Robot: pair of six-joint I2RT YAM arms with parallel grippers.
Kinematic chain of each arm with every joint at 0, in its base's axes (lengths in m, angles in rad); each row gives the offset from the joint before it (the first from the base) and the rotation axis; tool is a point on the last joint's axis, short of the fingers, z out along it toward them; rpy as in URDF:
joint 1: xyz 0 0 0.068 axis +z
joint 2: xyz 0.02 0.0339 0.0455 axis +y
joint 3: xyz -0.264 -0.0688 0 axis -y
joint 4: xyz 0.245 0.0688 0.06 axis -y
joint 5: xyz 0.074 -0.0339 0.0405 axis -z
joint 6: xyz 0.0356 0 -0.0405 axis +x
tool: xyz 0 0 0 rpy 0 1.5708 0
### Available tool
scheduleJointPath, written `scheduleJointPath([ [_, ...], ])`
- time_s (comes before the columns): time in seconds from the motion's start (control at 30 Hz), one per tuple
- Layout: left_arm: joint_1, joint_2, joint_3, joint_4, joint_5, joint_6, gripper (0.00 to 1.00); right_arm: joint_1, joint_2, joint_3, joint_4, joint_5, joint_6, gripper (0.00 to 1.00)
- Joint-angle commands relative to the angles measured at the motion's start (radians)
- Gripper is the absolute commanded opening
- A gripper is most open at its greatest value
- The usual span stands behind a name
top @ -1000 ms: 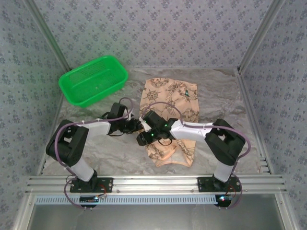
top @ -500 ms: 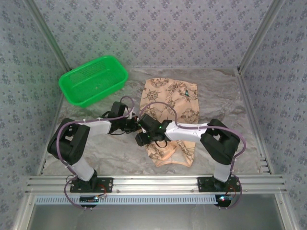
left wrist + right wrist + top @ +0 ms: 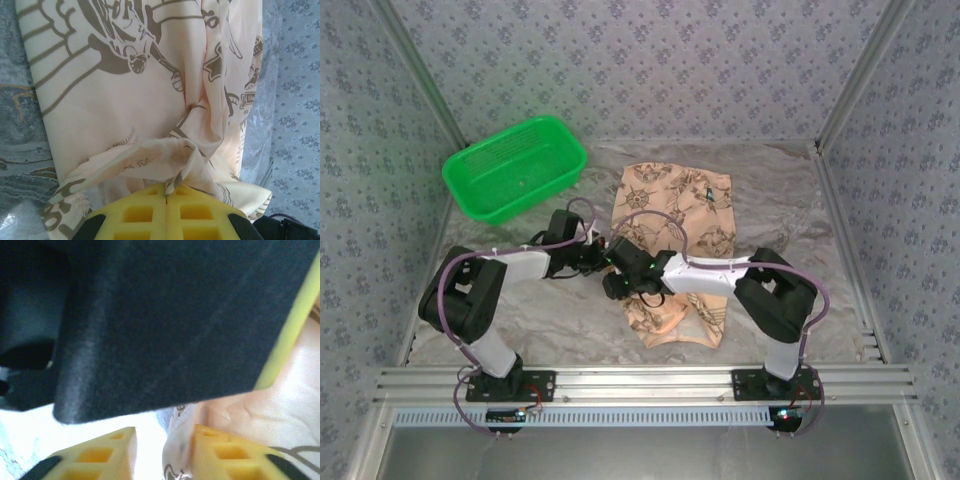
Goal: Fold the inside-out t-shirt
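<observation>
The t-shirt (image 3: 676, 212) lay flat on the bench (image 3: 790, 200), print upward. At its left edge the left gripper (image 3: 166, 192) pinched a bunched fold, probably to lift it. The right gripper (image 3: 165, 440), just beside, stood spread around the cloth edge, apparently seeking another hold.

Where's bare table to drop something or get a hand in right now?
Free: table right of the t-shirt, up to the right rail; also the near-left patch between the left arm, the shirt's lower part and the front rail. Crowded: the shirt's left edge, where both arms' jaws meet, left ones shut on cloth; the green basket fills the far-left corner.
</observation>
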Motion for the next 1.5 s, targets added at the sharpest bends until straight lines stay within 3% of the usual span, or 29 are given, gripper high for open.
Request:
scheduleJointPath([
  [0.0, -0.004, -0.009, 0.007, 0.074, 0.054, -0.03, 0.0, 0.015, 0.025, 0.015, -0.001, -0.041, -0.001, 0.24],
  [0.13, 0.0, -0.017, 0.003, 0.082, 0.042, -0.033, 0.0, 0.031, 0.002, -0.003, 0.005, -0.042, -0.004, 0.1],
  [0.37, 0.009, -0.02, 0.009, 0.115, 0.036, -0.062, 0.0, 0.086, 0.005, -0.016, -0.044, -0.013, 0.008, 0.09],
  [0.67, 0.009, -0.064, 0.021, 0.142, 0.038, -0.122, 0.0, 0.09, 0.004, -0.021, -0.102, 0.047, 0.047, 0.28],
  [0.83, 0.009, -0.088, 0.01, 0.153, 0.035, -0.152, 0.0, 0.075, -0.002, -0.027, -0.061, 0.054, 0.031, 0.34],
  [1.03, 0.009, -0.114, -0.004, 0.17, 0.024, -0.178, 0.0, 0.069, 0.047, 0.012, -0.044, 0.083, 0.024, 0.34],
  [1.13, 0.009, -0.111, -0.002, 0.16, 0.027, -0.173, 0.0, 0.07, 0.029, 0.019, -0.03, 0.001, -0.01, 0.34],
  [1.17, 0.009, -0.108, -0.004, 0.158, 0.024, -0.168, 0.01, 0.07, 0.005, 0.009, -0.017, -0.027, -0.023, 0.34],
  [1.27, 0.01, -0.103, -0.005, 0.119, -0.004, -0.133, 0.18, 0.072, -0.114, -0.038, -0.021, -0.065, -0.059, 0.41],
  [1.47, 0.009, -0.085, -0.022, 0.04, -0.048, -0.058, 0.38, 0.03, -0.4, -0.127, -0.2, 0.066, -0.078, 0.53],
])
